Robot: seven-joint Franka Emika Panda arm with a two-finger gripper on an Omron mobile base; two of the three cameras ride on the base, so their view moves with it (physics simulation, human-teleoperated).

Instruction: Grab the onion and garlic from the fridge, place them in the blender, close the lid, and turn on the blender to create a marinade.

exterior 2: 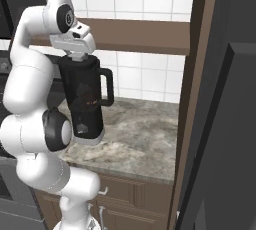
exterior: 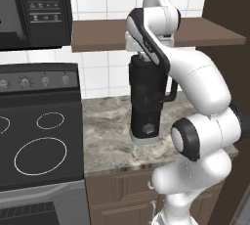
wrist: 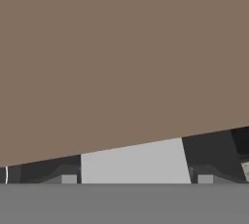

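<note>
above blender (exterior 2: 86, 99): shelf (exterior 2: 145, 35) close overhead | right counter (exterior 2: 145, 139): open

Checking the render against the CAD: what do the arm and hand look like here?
Glossy white arm of rounded links, with dark round caps at the joints. A thin dark seam line runs along the upper link. The gripper is a boxy white hand with a dark round spot on its side. No cables visible; a small logo marks the dark cap near the wrist.

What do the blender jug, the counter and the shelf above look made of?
Blender jug: dark, see-through plastic or glass, since dim shapes show inside. Counter: polished stone, likely granite, going by its mottled grey-brown veining. Shelf: matte brown wood or laminate; flat colour, no grain visible.
</note>
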